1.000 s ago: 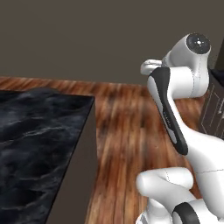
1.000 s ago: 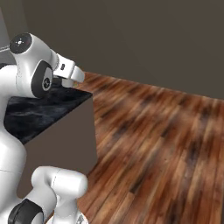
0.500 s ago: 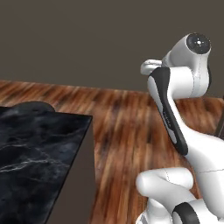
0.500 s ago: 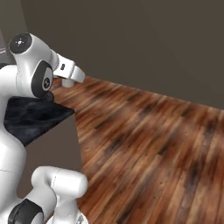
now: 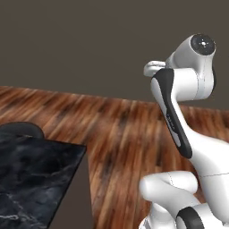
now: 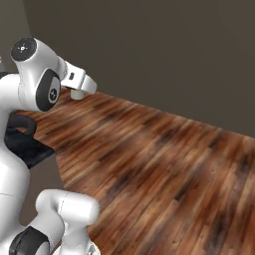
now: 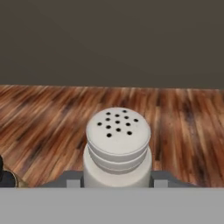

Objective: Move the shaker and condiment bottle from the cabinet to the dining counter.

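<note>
The shaker [image 7: 117,146], white with a rounded, holed top, stands upright between the jaws of my gripper [image 7: 117,180], which is shut on it. Grey fingertips [image 7: 73,180] show on either side of its body. In the base views the arm is folded high, with the hand [image 6: 79,83] pointing out over the wooden floor. One corner of the dining counter [image 5: 36,179], black marble with white veins, lies at the lower left of the left base view and shows as a dark slab [image 6: 27,152] behind the arm in the right base view. The condiment bottle and the cabinet are out of view.
Brown plank floor [image 6: 164,169] stretches ahead to a plain dark wall [image 5: 89,44]. A dark rounded shape [image 5: 22,129] sits at the far edge of the counter. A small dark thing [image 7: 4,177] shows at the left edge of the hand view.
The whole picture has shifted, so the base has moved: the counter has slid left and lower in both base views. The arm's pose and its hold on the shaker are unchanged.
</note>
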